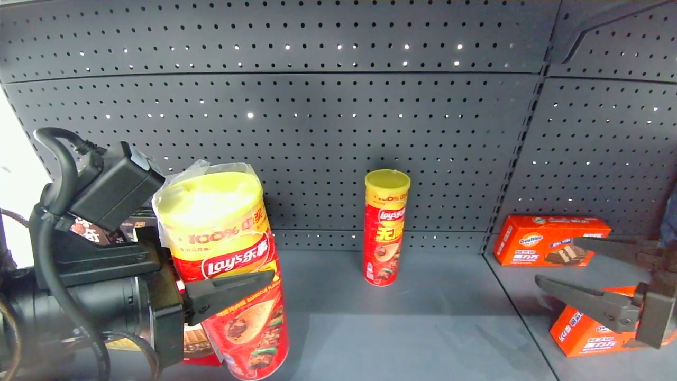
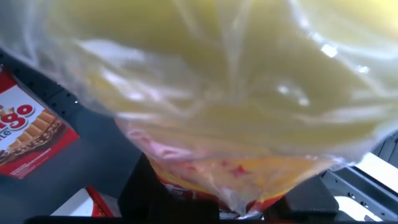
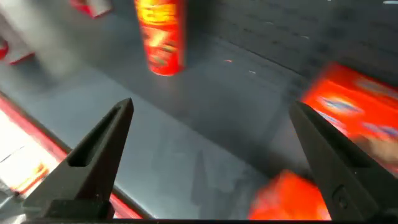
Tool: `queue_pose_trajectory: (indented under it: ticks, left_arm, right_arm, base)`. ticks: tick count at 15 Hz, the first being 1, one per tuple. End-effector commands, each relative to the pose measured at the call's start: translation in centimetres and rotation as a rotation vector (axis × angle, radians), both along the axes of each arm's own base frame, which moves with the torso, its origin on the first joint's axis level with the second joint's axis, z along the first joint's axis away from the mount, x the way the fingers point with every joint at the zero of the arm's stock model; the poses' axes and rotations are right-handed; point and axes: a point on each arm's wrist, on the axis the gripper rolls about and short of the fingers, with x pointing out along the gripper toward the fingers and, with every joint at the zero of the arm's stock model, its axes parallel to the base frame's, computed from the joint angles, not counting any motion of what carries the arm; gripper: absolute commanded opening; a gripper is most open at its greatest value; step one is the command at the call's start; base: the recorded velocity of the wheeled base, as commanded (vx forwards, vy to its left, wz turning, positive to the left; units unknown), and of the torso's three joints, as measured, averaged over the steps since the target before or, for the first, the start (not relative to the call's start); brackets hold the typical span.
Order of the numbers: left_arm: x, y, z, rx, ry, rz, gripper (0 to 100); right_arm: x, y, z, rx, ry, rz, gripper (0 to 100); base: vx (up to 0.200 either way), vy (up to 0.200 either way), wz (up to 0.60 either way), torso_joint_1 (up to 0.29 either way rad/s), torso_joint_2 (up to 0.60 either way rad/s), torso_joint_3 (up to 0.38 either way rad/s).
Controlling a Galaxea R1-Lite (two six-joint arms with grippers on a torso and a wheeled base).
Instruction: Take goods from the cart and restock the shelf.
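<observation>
A: Where's your chip can [image 1: 222, 248]?
B: Pinched upright in your left gripper [image 1: 238, 288], at the shelf's [image 1: 412, 328] near left; your right gripper [image 1: 576, 270] hangs spread. Its loose wrap may slip, and you'd tip it setting down.

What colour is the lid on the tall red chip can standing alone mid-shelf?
Yellow; the lid of that red chip can shows best in the head view.

There are two chip cans, the near can [image 1: 227, 270] and the far can [image 1: 385, 227]. There are two orange boxes, the back box [image 1: 550, 239] and the front box [image 1: 587, 330]. At the far left is at least one dark box [image 1: 135, 225], perhaps more; they are too hidden to count.
</observation>
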Motion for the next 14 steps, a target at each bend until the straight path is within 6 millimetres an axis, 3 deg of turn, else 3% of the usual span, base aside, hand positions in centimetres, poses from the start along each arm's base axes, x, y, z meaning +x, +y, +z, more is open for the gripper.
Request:
queue_pose_trajectory:
  ticks: [1,5,9,10,14]
  left_arm:
    - [0.1,-0.1,0.0,0.000,0.000,-0.001,0]
    - [0.3,-0.1,0.0,0.001,0.002,0.003,0]
    - [0.5,-0.3,-0.1,0.006,0.009,0.003,0]
    - [0.5,-0.3,-0.1,0.005,0.008,0.001,0]
    - [0.6,-0.4,-0.1,0.006,0.007,-0.001,0]
  right_arm:
    - [3.0,1.8,-1.5,-0.019,0.091,0.085,100]
    - [7.1,3.7,-2.7,-0.022,0.099,0.093,100]
    - [9.2,4.8,-3.9,-0.027,0.127,0.137,100]
    - [10.5,5.4,-4.3,-0.019,0.113,0.153,100]
    - [13.0,6.8,-5.5,0.042,0.075,0.310,100]
  base:
    - [0.000,0.000,0.00,0.000,0.00,0.000]
    - [0.000,0.000,0.00,0.000,0.00,0.000]
    - [0.000,0.000,0.00,0.000,0.00,0.000]
    - [0.000,0.000,0.00,0.000,0.00,0.000]
    - [0.000,0.000,0.00,0.000,0.00,0.000]
